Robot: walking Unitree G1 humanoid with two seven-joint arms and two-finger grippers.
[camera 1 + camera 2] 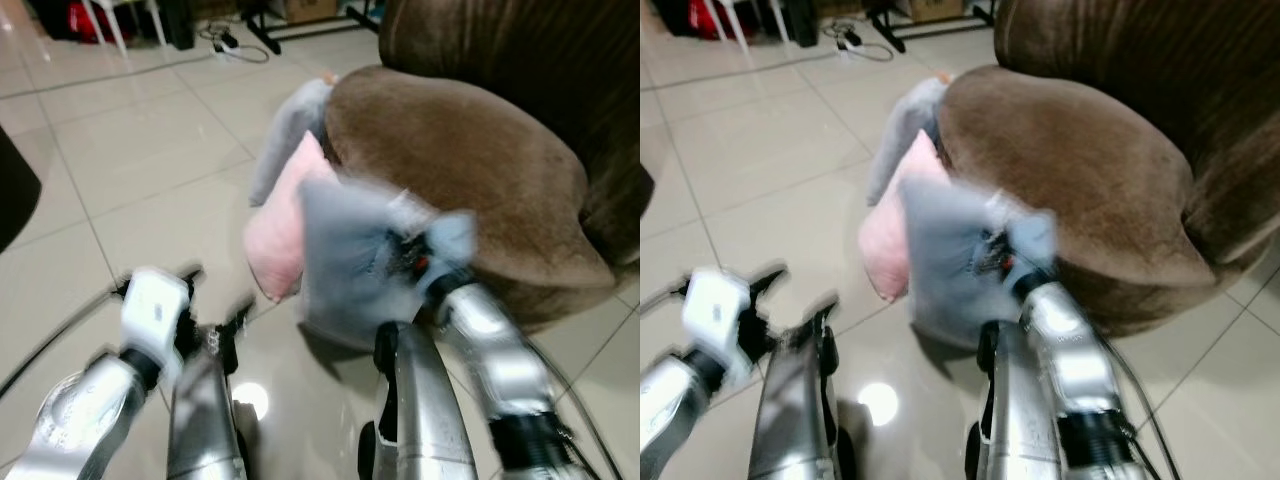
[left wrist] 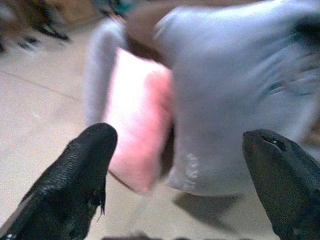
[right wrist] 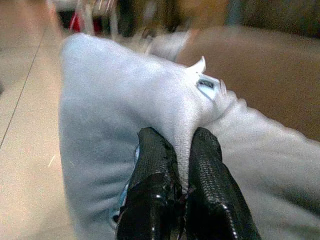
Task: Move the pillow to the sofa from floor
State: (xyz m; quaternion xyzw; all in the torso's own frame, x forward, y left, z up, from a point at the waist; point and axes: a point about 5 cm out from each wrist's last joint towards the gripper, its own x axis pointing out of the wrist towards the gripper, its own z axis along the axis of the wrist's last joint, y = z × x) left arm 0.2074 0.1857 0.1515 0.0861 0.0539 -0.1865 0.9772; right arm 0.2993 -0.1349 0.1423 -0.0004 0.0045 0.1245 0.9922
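My right gripper is shut on the top edge of a grey pillow, which hangs off the floor in front of the brown sofa. A pink pillow leans against the sofa's front, partly behind the grey one. Another grey pillow leans against the sofa farther back. My left gripper is open, low on the left, its fingers pointing toward the pink pillow and the held grey pillow.
The floor is pale glossy tiles. Cables and a power strip lie at the back, by chair legs and a dark stand. A dark rounded edge shows at far left.
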